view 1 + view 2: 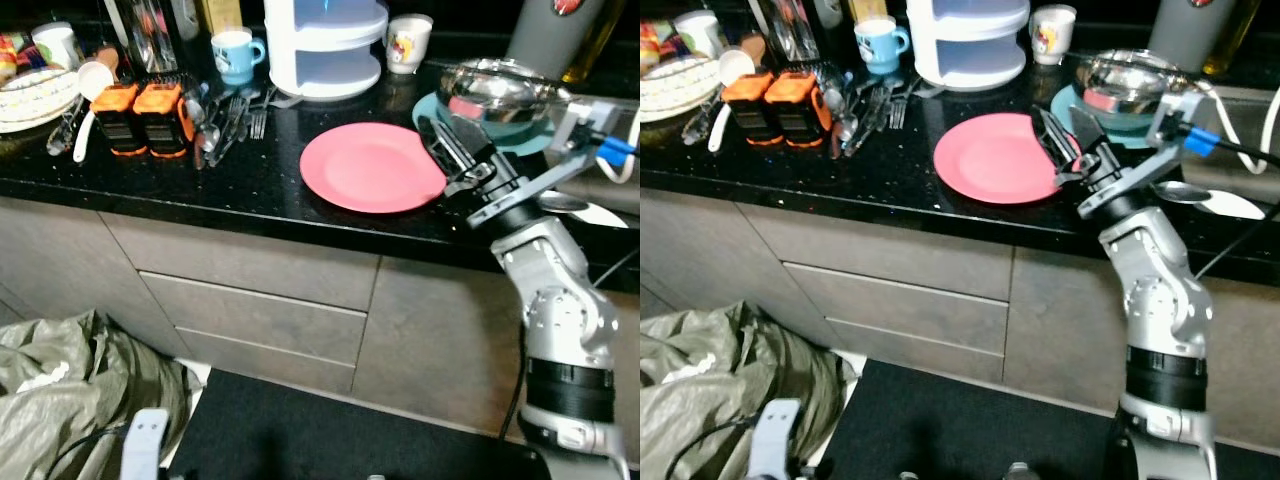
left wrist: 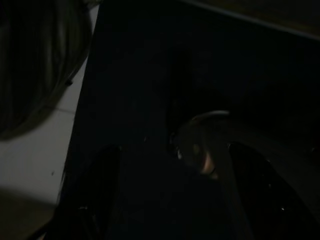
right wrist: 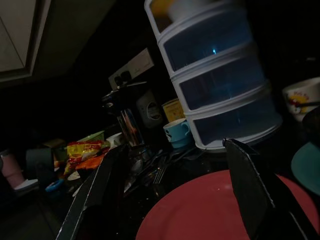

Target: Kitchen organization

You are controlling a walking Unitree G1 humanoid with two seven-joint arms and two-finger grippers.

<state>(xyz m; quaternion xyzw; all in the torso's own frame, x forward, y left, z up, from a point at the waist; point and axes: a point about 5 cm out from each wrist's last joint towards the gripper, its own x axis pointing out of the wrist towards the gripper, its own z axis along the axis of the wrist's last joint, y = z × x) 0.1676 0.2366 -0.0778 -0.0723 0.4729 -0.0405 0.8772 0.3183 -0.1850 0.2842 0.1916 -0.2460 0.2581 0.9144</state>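
Right pincer (image 1: 440, 140): we see it released, its two black fingers spread wide and holding nothing, poised at the edge of the red plate (image 1: 370, 166) nearest the teal plate; no fingertip touches the red plate.
Red plate: lies flat on the black table (image 1: 240, 185), near its front edge.
Steel bowl (image 1: 500, 92): just past the red plate, sitting on a teal plate (image 1: 430, 105).
White tiered container (image 1: 325, 45): behind the red plate, toward the wall.
Cups: a blue cup (image 1: 236, 54) beside the tiered container, a white printed cup (image 1: 408, 42) on its other side.
Cutlery (image 1: 228, 120): a loose heap of forks and spoons, further along the table from the red plate.
Orange blocks (image 1: 146, 118): two, touching, just beyond the cutlery.
White bowl (image 1: 35, 95): at the far end of the table from the red plate.
Room: grey drawers (image 1: 250, 290) under the table, a dark mat (image 1: 330, 435) on the floor, a crumpled green bag (image 1: 70, 390) beside the mat.
Left pincer (image 2: 165, 200): hangs in shadow over the dark mat, fingers apart, empty.
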